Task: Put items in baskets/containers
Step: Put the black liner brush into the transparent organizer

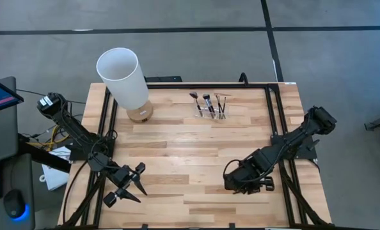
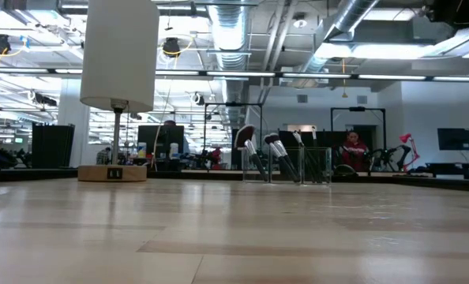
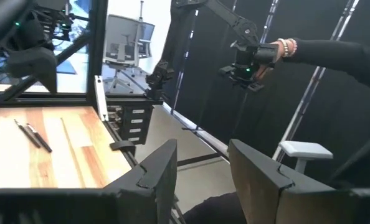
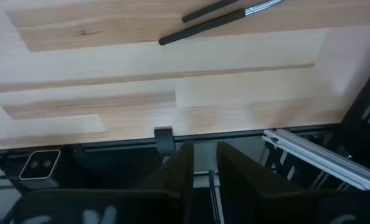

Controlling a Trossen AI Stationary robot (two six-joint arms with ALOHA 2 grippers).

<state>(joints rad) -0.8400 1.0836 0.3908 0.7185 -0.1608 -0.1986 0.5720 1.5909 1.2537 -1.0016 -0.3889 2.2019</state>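
A small clear acrylic holder (image 1: pixel 210 112) stands at the far edge of the pale wooden table (image 1: pixel 196 166), slim dark-handled brushes (image 1: pixel 206 102) upright inside. A tall white cylinder (image 1: pixel 123 76) stands nearby. Left gripper (image 1: pixel 137 184), near edge, empty, jaws parted. Right gripper (image 1: pixel 241 182), near edge, empty, jaws narrowly apart.

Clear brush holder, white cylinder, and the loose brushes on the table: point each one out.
Clear brush holder (image 1: pixel 210 111): high view, its clear wall.
White cylinder (image 1: pixel 127 81): high view, its side.
Loose brushes (image 4: pixel 210 22): right wrist view, a dark handle.
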